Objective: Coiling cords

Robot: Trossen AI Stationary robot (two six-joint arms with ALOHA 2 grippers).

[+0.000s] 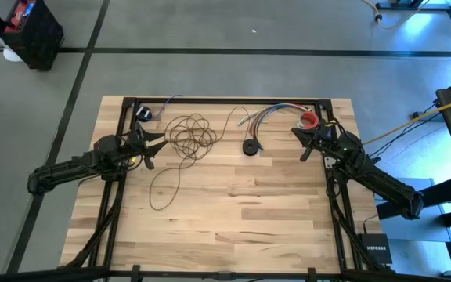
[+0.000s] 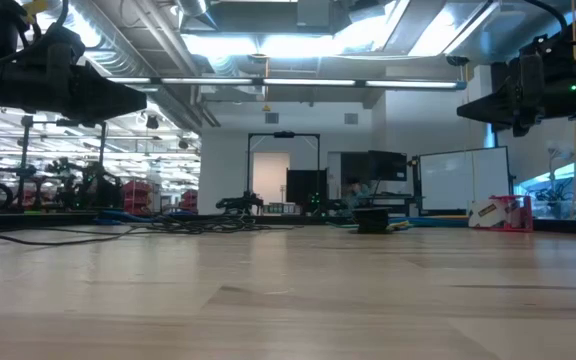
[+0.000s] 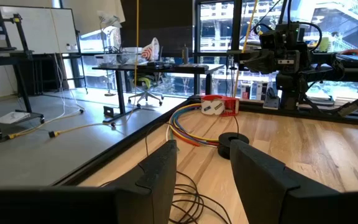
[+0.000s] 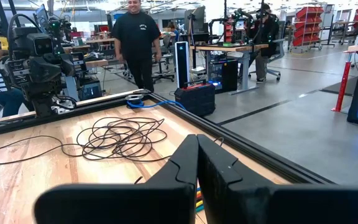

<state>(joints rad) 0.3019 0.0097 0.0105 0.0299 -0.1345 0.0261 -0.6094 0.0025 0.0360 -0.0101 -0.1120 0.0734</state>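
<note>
Grey concrete floor with dark tape lines surrounds my wooden table (image 1: 233,204) in the high view. At upper centre of the tabletop lie the cords (image 1: 191,135): thin dark wire tangled in loose loops, one tail curving down toward the frame's middle left, another strand arcing right to a small black puck (image 1: 250,146). My left gripper (image 1: 157,145) hovers just left of the tangle, fingers parted and holding nothing. My right gripper (image 1: 300,135) sits at upper right, fingers pressed together, empty, beside a fan of multicoloured wires (image 1: 268,114) and a red tape roll (image 1: 309,119). A yellow cable (image 1: 405,125) trails off the table's right edge.

Low view: pale planks fill the lower half; the wire shows as a thin dark line from far left (image 2: 58,237) and a dark tangled heap left of centre, with the puck (image 2: 372,220) right of centre.

Left wrist view: my spread fingers (image 3: 160,171) frame loops of wire (image 3: 188,196) at bottom centre; the puck (image 3: 233,144) lies beyond.

Right wrist view: my closed fingers (image 4: 194,165) point past the tangle (image 4: 120,138) at centre left; a person in black (image 4: 137,43) stands behind the table.
</note>
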